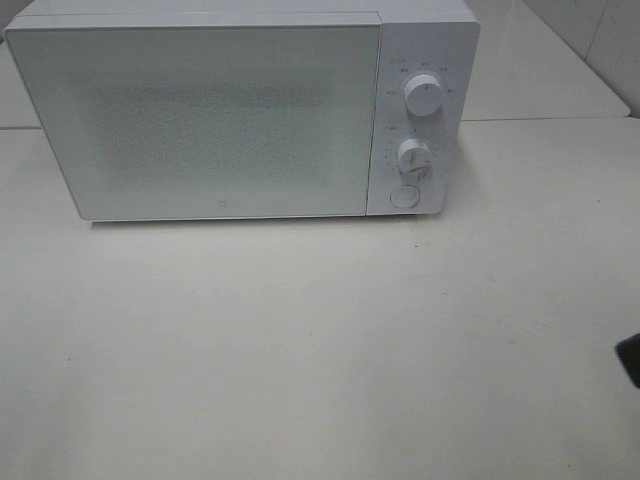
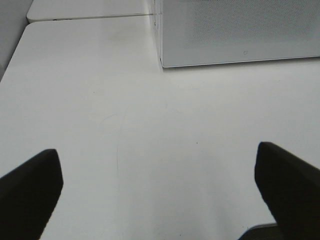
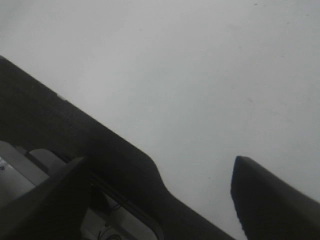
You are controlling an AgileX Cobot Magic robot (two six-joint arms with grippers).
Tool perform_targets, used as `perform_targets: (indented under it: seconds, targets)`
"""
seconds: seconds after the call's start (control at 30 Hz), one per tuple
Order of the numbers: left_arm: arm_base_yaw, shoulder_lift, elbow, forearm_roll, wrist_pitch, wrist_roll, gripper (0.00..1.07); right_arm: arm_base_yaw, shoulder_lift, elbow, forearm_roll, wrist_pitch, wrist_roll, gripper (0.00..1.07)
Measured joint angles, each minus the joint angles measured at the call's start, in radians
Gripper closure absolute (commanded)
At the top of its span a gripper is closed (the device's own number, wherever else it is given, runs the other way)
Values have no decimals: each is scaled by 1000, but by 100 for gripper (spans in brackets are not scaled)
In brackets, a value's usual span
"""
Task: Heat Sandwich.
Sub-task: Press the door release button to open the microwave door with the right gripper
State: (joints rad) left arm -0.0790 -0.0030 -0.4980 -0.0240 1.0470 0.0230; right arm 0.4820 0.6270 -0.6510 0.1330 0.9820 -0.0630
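Here, left tool (image 2: 157,160) over table (image 2: 100,100), spread wide, holding nothing. White microwave (image 1: 200,120) at back of table, door (image 1: 190,60) shut. On its right side: top knob (image 1: 424,95), lower knob (image 1: 413,157), round button (image 1: 404,196). Right tool (image 3: 160,165) spread too, holding nothing. Sandwich: cannot tell where.

One microwave (image 1: 200,120), two knobs (image 1: 424,96) (image 1: 413,156), one button (image 1: 404,196)

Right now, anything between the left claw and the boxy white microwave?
Nothing. In the left wrist view only bare white tabletop runs from the open left claw to the front of the boxy white microwave.
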Motion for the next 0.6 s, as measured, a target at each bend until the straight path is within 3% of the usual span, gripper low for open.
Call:
perform_targets:
  seconds: [0.27, 0.6]
  targets:
    - [0, 0, 0, 0, 0, 0, 4, -12, -209, 0, -133, 92, 120, 31]
    - [0, 0, 0, 0, 0, 0, 4, -220, -445, 5, -181, 114, 144, 31]
